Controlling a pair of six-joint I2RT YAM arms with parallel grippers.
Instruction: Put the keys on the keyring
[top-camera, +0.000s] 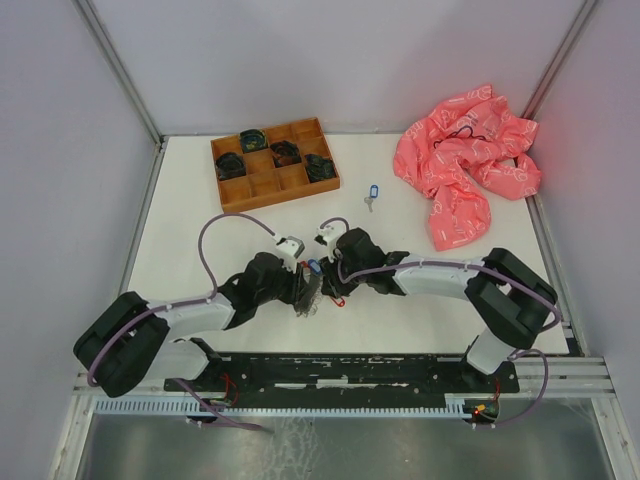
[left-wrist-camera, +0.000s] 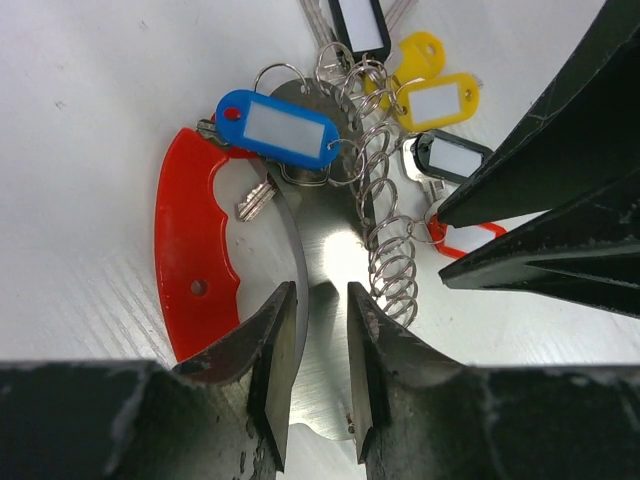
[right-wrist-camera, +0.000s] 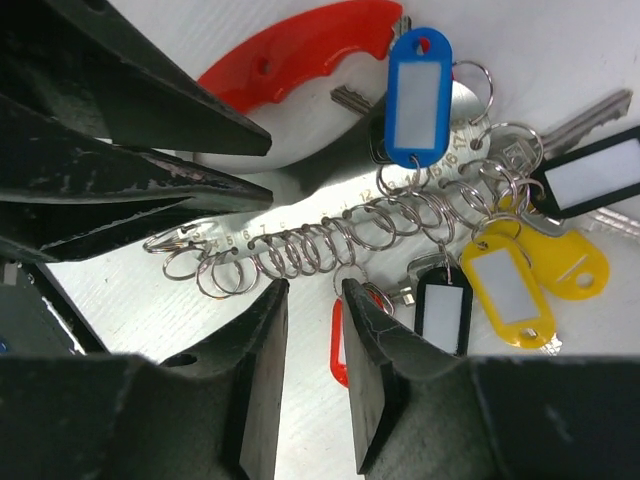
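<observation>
The keyring bunch lies mid-table: a silvery numbered plate (left-wrist-camera: 335, 250) with a red handle (left-wrist-camera: 190, 250) and several rings. A red oval tag (right-wrist-camera: 338, 346) hangs from one ring. Keys with blue (left-wrist-camera: 280, 127), yellow (left-wrist-camera: 440, 100) and black (left-wrist-camera: 455, 160) tags hang on it. My left gripper (left-wrist-camera: 320, 292) is open a little, its jaws hovering over the plate's end. My right gripper (right-wrist-camera: 312, 285) is open just below the row of rings, with bare table between its fingers and the red tag beside the right one. A lone blue-tagged key (top-camera: 372, 192) lies farther back.
A wooden compartment tray (top-camera: 265, 183) with dark items stands at the back left. A crumpled pink bag (top-camera: 465, 165) lies at the back right. Both arms crowd the bunch (top-camera: 315, 280), fingertips nearly meeting. White walls enclose the table.
</observation>
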